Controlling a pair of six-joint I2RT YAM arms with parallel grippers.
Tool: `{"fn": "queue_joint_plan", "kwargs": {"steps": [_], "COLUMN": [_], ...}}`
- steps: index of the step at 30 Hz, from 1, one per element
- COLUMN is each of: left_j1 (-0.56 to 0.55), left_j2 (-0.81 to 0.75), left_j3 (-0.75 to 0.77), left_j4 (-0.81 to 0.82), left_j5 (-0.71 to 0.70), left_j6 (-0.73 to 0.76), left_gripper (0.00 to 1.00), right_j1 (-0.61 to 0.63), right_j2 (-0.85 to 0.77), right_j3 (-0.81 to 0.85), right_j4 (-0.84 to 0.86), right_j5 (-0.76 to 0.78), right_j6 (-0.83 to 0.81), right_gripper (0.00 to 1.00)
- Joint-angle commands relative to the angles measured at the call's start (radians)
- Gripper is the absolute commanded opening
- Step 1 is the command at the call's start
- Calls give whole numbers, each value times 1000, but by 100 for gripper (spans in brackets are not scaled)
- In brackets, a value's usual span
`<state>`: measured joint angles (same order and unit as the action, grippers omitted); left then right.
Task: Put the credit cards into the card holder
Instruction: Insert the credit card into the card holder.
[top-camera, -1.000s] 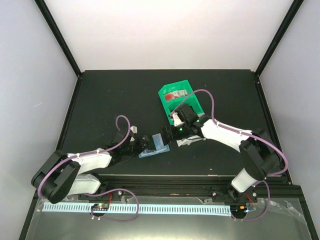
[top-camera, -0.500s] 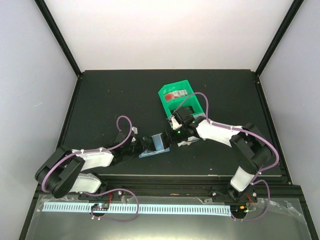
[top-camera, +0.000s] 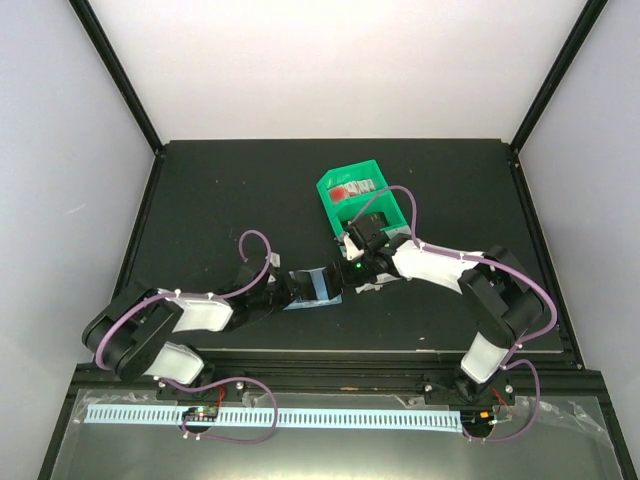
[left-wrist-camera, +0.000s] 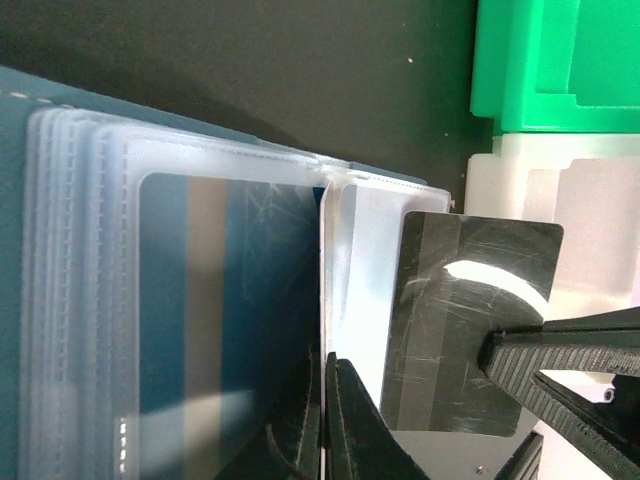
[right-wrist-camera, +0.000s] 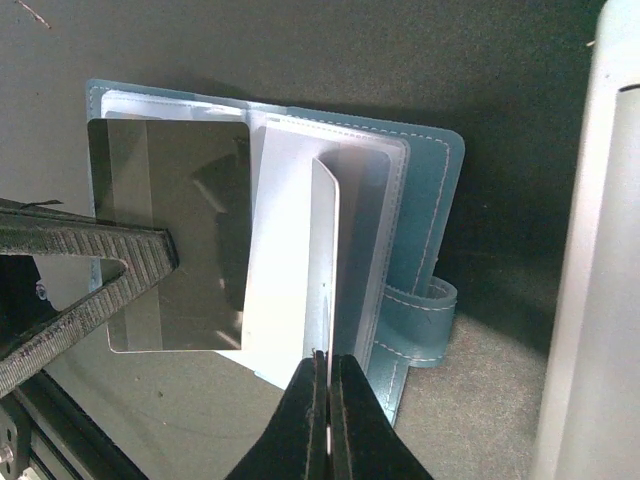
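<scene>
Card holder (right-wrist-camera: 425, 200): laid open on the table (top-camera: 220, 200), near a white bin (left-wrist-camera: 590, 200).
Left gripper (left-wrist-camera: 325, 375): pinched on a dark card (left-wrist-camera: 322, 260), held over the open holder.
Right gripper (left-wrist-camera: 495, 355): clamped on a dark card (left-wrist-camera: 470, 320), poised for insertion.

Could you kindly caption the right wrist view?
Right end effector pinches a card edge-on over the open card holder.

The white-shelled, black-jointed left arm (top-camera: 195, 318) and right arm (top-camera: 436, 263) each trail a looping purple cable (top-camera: 252, 234). Their black ridged fingers (right-wrist-camera: 85, 255) taper; a small green light (top-camera: 352, 268) glows.
</scene>
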<state>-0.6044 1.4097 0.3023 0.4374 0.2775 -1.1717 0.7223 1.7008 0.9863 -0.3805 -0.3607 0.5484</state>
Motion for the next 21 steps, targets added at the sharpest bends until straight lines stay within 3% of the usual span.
{"fn": "queue_joint_plan", "kwargs": {"steps": [1, 15, 21], "left_j1": [-16, -47, -46], "left_j2": [36, 150, 193], "left_j3": [-9, -44, -35], "left_j4": [63, 237, 244], "left_j5": [22, 76, 95], "left_j6": [1, -37, -40], "left_gripper": [2, 2, 7], "right_j1": [5, 4, 5], "right_j2": [28, 34, 32], "right_j3": [-21, -29, -32], "right_j4": [-5, 3, 4], "right_j5": [59, 79, 87], "right_j6": [7, 34, 40], "right_gripper": [1, 1, 1]}}
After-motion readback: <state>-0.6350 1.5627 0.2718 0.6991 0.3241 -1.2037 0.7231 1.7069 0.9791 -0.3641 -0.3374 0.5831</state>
